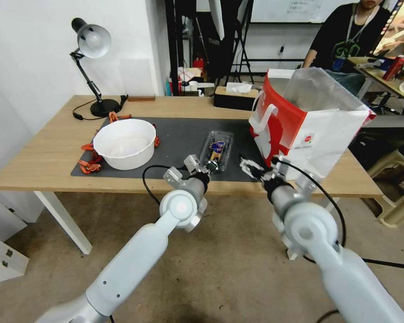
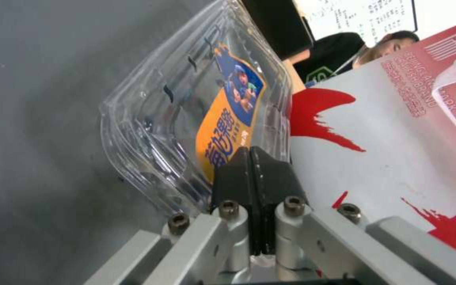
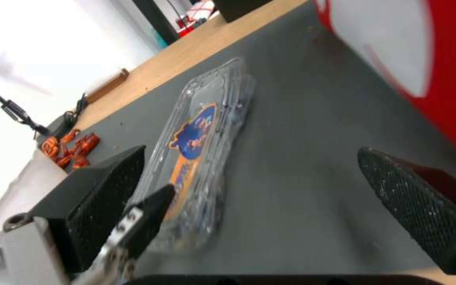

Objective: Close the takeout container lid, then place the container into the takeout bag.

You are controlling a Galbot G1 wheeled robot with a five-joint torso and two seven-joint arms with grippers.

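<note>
So we've got the takeout container [image 1: 217, 151] lying flat on the dark grey mat [image 1: 179, 134], roughly in the middle of the wooden table [image 1: 45, 157], with the lid [image 2: 228, 114] down on top and its blue-and-orange label facing up. It sits between the big white bowl [image 1: 125, 143] on our left side and the takeout bag [image 1: 309, 121] on our right. The bag stands upright with its mouth open and the clear liner poking out the top.

Our left gripper [image 1: 209, 166] is right at the near end of the container. In the left wrist view its two black fingers [image 2: 238, 174] are pressed flat together with no gap, tips right up against the container's near edge. We can't honestly tell from that angle if a thin bit of the plastic rim is pinched between them, but it looks clenched on nothing.

Our right gripper [image 1: 248, 168] hangs just off the container's near right corner, between it and the bag, not touching either. Its fingers [image 3: 107, 198] are spread wide in the right wrist view, with bare mat showing between them.

Behind the bowl there's some orange stuff [image 1: 90, 162] on the mat, and a black desk lamp [image 1: 92, 67] stands at the table's far left corner. A tissue box [image 1: 235, 95] sits at the far edge.
</note>
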